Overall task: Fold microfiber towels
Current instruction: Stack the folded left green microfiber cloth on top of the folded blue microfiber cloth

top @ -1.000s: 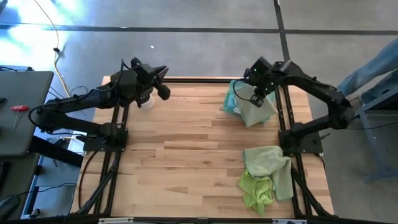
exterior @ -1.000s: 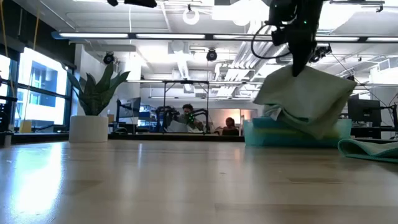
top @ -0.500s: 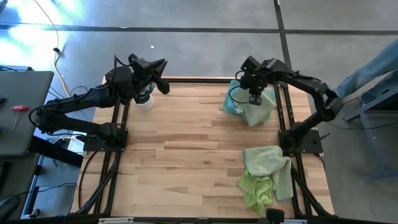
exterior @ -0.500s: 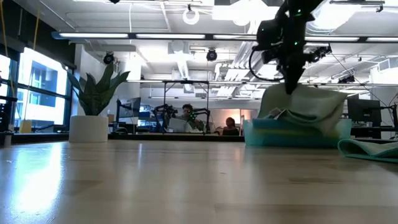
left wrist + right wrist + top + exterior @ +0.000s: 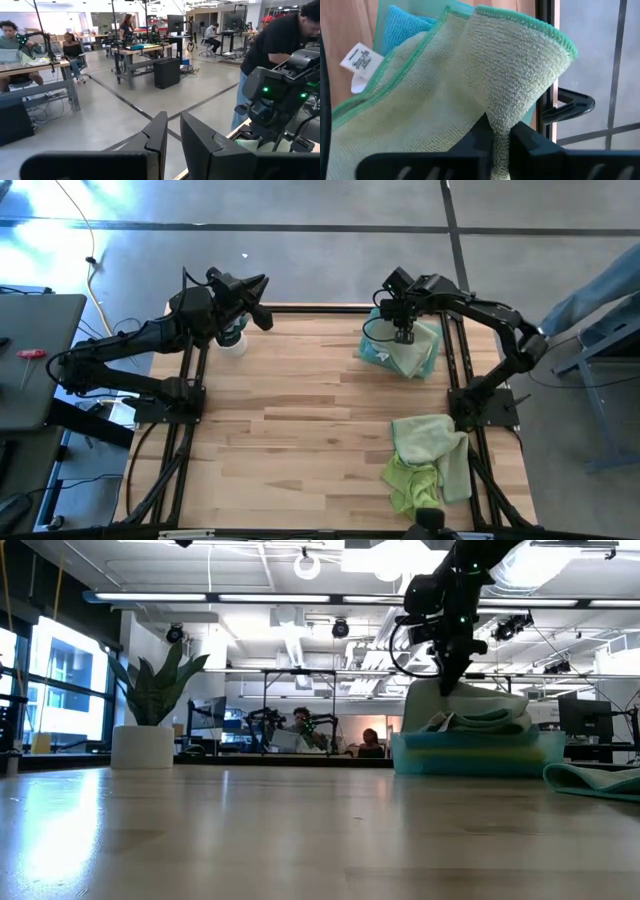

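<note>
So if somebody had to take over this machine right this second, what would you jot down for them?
Right pincer: shut on the pale green towel, over the teal bin of towels at the table's far right.
Left pincer: holding nothing, fingers nearly together, raised at the far left corner near the potted plant.
Done: towels in the bin, this one being lowered in.
Left: let go of it, then fold the loose green towels heaped at the near right.

Potted plant (image 5: 152, 708) at the table's (image 5: 300, 430) corner — upright.
</note>
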Controlling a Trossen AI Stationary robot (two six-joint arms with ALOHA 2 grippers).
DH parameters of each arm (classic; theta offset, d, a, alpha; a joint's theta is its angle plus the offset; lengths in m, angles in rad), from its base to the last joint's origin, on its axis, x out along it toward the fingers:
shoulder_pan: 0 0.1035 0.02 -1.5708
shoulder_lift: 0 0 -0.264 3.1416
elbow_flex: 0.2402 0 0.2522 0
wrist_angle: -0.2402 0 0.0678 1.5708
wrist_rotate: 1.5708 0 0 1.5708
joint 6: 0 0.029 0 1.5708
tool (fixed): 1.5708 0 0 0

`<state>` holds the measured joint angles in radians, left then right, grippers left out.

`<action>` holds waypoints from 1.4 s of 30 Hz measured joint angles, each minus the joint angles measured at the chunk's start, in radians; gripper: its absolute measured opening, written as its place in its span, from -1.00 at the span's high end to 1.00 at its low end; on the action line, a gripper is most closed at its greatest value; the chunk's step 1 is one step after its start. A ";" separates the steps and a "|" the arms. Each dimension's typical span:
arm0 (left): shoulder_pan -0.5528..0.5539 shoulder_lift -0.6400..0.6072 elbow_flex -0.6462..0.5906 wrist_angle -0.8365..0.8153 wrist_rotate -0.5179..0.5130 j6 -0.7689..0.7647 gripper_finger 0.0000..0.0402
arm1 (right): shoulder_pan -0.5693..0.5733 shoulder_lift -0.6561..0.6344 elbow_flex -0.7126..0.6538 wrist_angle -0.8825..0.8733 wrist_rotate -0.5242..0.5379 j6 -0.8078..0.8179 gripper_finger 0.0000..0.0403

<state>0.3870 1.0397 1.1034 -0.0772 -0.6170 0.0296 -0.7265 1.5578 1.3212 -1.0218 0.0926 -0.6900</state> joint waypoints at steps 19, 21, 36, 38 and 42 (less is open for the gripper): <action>0.000 0.000 0.000 0.000 0.000 0.000 0.78 | 0.000 -0.061 0.020 0.016 0.112 0.217 -0.01; 0.000 0.000 0.000 0.000 0.000 0.000 0.78 | 0.001 -0.080 0.020 -0.035 -0.016 0.389 0.00; 0.000 0.000 0.000 -0.011 0.003 0.068 0.78 | 0.120 -0.092 -0.185 -0.264 -0.069 1.163 0.10; 0.000 0.000 0.000 -0.013 0.003 0.070 0.78 | 0.130 -0.093 -0.225 -0.251 -0.054 1.182 0.10; 0.000 0.000 0.000 -0.016 0.004 0.072 0.78 | 0.128 -0.093 -0.314 -0.216 0.076 1.163 0.10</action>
<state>0.3866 1.0397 1.1034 -0.0929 -0.6135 0.1014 -0.5989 1.4651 1.0076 -1.2382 0.1688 0.4733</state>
